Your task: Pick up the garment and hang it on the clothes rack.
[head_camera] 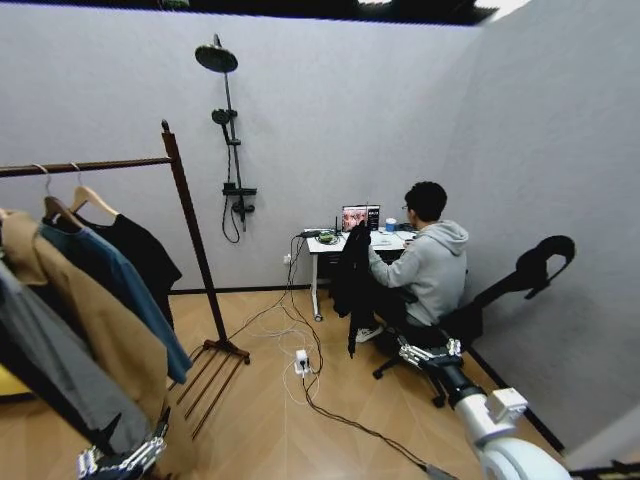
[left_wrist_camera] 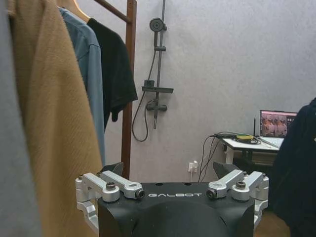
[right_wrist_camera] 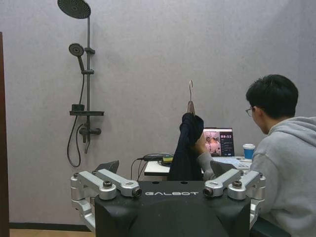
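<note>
Hanging garment [right_wrist_camera: 186,150] (long, black), metal-hooked hanger [right_wrist_camera: 190,98]

Your garment [head_camera: 352,283] is a long black jacket, hanging full length and limp from a hanger held up by a seated person's hand [right_wrist_camera: 199,146], just in front of the table [head_camera: 322,247] at the far wall. In the right wrist view you can see its metal hook [right_wrist_camera: 190,91] standing upright above the bunched dark shoulders. Your clothes rack [head_camera: 192,250] stands well apart from it to the left: a dark reddish-brown wooden post with a knob top, a horizontal rod already carrying several other clothes, and a slatted base resting on the wooden floor.
</note>
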